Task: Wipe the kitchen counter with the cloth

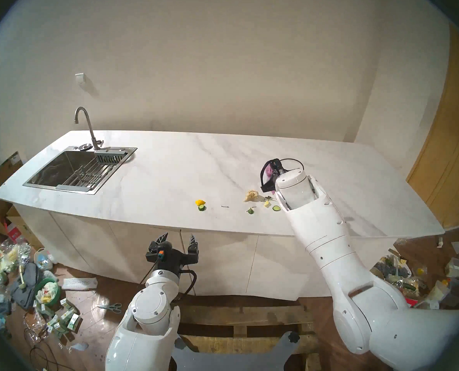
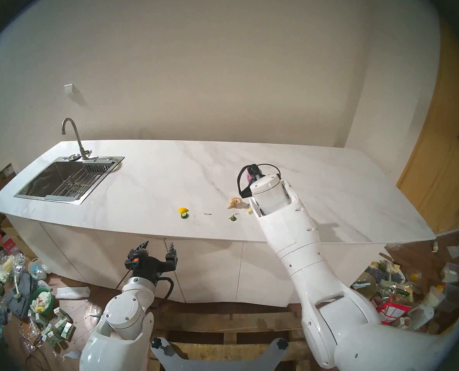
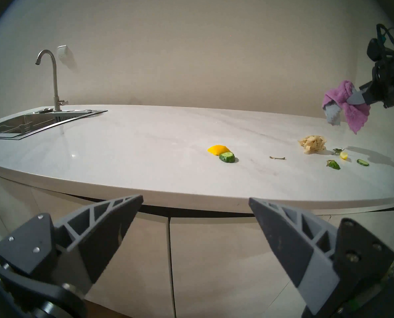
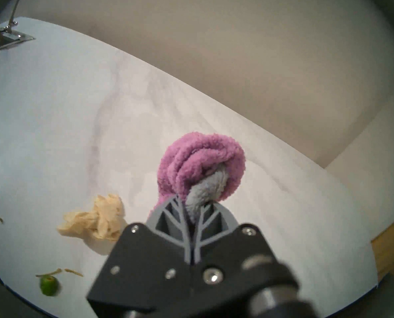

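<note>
Right gripper (image 4: 192, 209) clamps cloth (image 4: 200, 163) clear above kitchen counter (image 1: 169, 175). Ahead of its fingertips: bare slab to wall. Below-left of fingers: beige paper wad (image 4: 95, 221), then cucumber bits (image 3: 362, 162), stem (image 3: 277, 158), yellow peel (image 3: 218, 149) strung along front edge. Far left: sink (image 1: 73, 172) and faucet (image 1: 85, 126). Left gripper (image 3: 195, 204) spread wide, level before counter edge, cabinet fronts (image 3: 214, 253) ahead of its fingers.
</note>
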`<state>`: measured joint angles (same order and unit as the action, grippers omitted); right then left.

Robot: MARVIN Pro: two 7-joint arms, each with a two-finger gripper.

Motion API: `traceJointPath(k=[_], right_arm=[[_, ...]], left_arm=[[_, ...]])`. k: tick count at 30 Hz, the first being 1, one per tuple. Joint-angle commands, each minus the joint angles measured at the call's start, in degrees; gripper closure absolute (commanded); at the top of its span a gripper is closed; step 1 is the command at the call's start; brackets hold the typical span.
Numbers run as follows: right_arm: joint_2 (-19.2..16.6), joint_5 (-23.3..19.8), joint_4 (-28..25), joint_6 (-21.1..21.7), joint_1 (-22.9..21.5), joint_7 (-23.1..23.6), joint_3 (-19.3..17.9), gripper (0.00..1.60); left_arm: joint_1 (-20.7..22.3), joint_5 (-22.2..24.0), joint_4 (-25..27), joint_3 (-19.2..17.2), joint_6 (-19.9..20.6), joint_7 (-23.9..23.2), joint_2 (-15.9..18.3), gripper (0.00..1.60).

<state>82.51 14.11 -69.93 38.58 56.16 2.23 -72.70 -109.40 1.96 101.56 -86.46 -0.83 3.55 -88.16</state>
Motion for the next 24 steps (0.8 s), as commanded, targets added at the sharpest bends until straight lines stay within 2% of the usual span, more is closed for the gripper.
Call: traceJointPath(k=[1, 7, 13, 19, 21, 24], right_arm=[[-3.06, 2.25, 5.63, -3.19, -6.42, 0.33, 0.14, 1.6], [-8.3, 3.62, 8.1, -3.57, -8.51, 7.39, 3.1, 1.6], [-12.21, 7.66, 8.73, -4.91, -9.09, 13.82, 5.5, 1.6], [-16.52, 11.42, 4.99, -7.74, -6.76, 21.14, 10.98, 1.6], [-17.87, 13.55, 3.01, -9.85, -5.61, 21.65, 14.23, 1.6], [-18.57, 14.82, 1.21, -11.94, -4.75, 23.03, 15.82, 1.6]], left_arm=[[0.35, 0.03, 1.5, 0.1, -0.38, -0.13, -0.02, 0.0], [0.39, 0.04, 1.42, 0.11, -0.39, -0.1, -0.01, 0.0], [0.42, 0.04, 1.37, 0.13, -0.39, -0.07, 0.0, 0.0], [0.32, 0.08, 1.54, 0.14, -0.38, -0.09, 0.03, 0.0], [0.33, 0.08, 1.53, 0.14, -0.38, -0.08, 0.04, 0.0], [0.29, 0.09, 1.61, 0.14, -0.36, -0.1, 0.05, 0.0]])
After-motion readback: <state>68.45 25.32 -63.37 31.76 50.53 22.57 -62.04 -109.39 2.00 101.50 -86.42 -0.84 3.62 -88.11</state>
